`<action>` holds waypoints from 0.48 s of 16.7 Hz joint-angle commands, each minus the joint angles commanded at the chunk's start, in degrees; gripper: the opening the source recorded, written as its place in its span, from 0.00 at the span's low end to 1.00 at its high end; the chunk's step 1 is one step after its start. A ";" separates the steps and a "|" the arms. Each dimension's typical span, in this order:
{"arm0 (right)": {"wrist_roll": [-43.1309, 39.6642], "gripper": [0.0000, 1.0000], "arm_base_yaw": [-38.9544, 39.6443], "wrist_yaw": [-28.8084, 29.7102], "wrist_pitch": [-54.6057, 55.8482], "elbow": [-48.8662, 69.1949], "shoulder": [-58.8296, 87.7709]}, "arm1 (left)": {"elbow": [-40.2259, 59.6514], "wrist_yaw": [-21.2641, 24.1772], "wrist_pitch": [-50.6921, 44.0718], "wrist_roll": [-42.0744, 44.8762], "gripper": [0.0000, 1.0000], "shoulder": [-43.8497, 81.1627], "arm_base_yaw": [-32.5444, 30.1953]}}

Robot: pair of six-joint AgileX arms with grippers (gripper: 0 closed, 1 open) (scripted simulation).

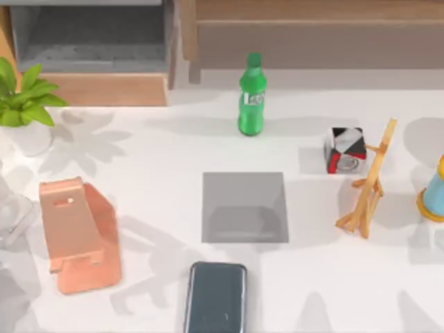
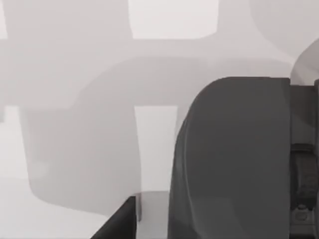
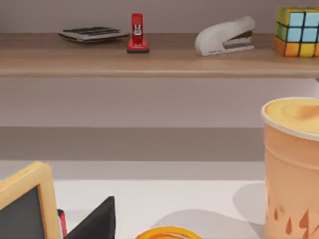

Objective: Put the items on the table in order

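A dark blue-grey smartphone (image 1: pixel 215 297) lies flat on the white table (image 1: pixel 152 149) at the front middle, its near end cut off by the picture's edge. Just behind it is a square grey mat (image 1: pixel 244 207) with nothing on it. To the phone's left a pink phone stand (image 1: pixel 78 234) rests on the table. In the left wrist view a dark part of my left gripper (image 2: pixel 234 159) hangs close over the shadowed white tabletop. A dark tip of my right gripper (image 3: pixel 94 221) shows low in the right wrist view, beside a wood-framed little blackboard (image 3: pixel 25 204).
A green bottle (image 1: pixel 252 95) stands at the back middle. At the right are a black, white and red cube (image 1: pixel 345 150), a wooden easel (image 1: pixel 370 182) and a blue and yellow object (image 1: pixel 433 191). A potted plant (image 1: pixel 24 97) is back left. A tall orange cup (image 3: pixel 291 169) stands close to the right wrist.
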 joint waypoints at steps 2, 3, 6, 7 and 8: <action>0.00 1.00 0.00 0.00 0.00 0.00 0.00 | 0.00 0.00 0.00 0.00 0.47 0.00 0.00; 0.00 1.00 0.00 0.00 0.00 0.00 0.00 | 0.00 0.00 0.00 0.00 0.40 0.00 0.00; 0.00 1.00 0.00 0.00 0.00 0.00 0.00 | 0.00 0.00 0.00 0.00 0.17 0.00 0.00; 0.00 1.00 0.00 0.00 0.00 0.00 0.00 | 0.00 0.00 0.00 0.00 0.10 0.00 0.00; 0.00 1.00 0.00 0.00 0.00 0.00 0.00 | 0.00 0.00 0.00 0.00 0.02 0.00 0.00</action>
